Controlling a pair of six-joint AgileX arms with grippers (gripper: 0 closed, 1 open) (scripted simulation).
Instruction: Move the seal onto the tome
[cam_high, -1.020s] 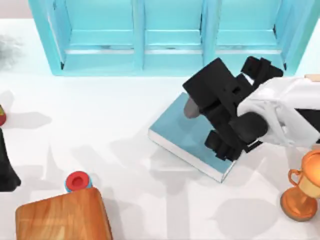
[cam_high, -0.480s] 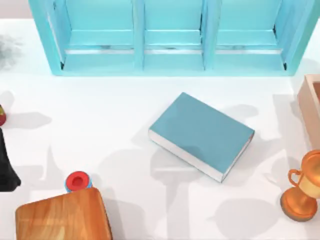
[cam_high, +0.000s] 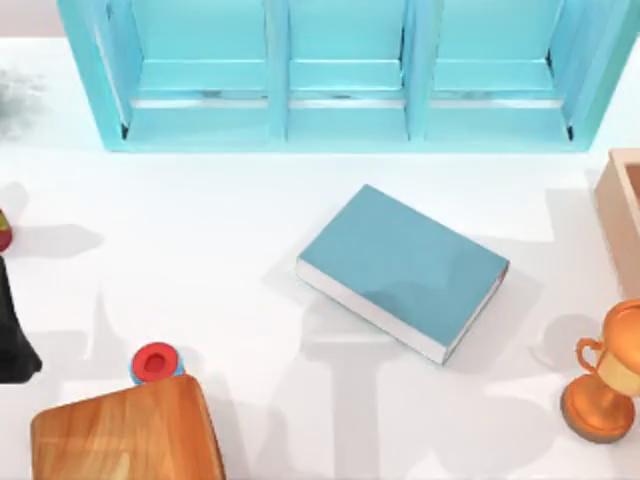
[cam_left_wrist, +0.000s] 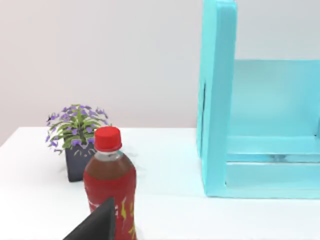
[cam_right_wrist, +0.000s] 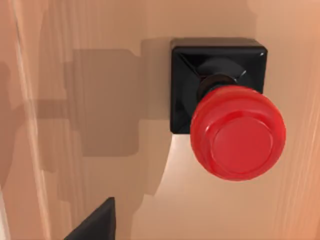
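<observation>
Red glossy knob on a black square block: the seal (cam_right_wrist: 227, 112) sits upright on a pale wooden floor, seen from directly above in the right wrist view. That floor looks to belong to the wooden tray (cam_high: 622, 205) at the right edge of the surface, though I cannot confirm this from the top view.

The tome (cam_high: 403, 268), teal with white page edges, lies flat and skewed at the middle of the white surface (cam_high: 200, 260), its cover bare. Seal and tome are well apart.

Right hand: one dark fingertip (cam_right_wrist: 95, 222) shows at the edge of its wrist view, clear of the seal. Cannot tell whether the hand is apart or together. Left hand: a dark fingertip (cam_left_wrist: 97, 225) before a cola bottle (cam_left_wrist: 110, 187), parked at the left edge; state likewise cannot be told.

Handling judgement:
- Seal looks rigid, small and light; no crush risk.
- Knob is round and shiny, likely slippery under flat pads.
- Better hold: the narrow neck under the knob, or across the block's flat sides.
- Top-heavy shape, so it may tip if nudged off-centre.
- Tome's broad flat cover gives an easy landing.
</observation>
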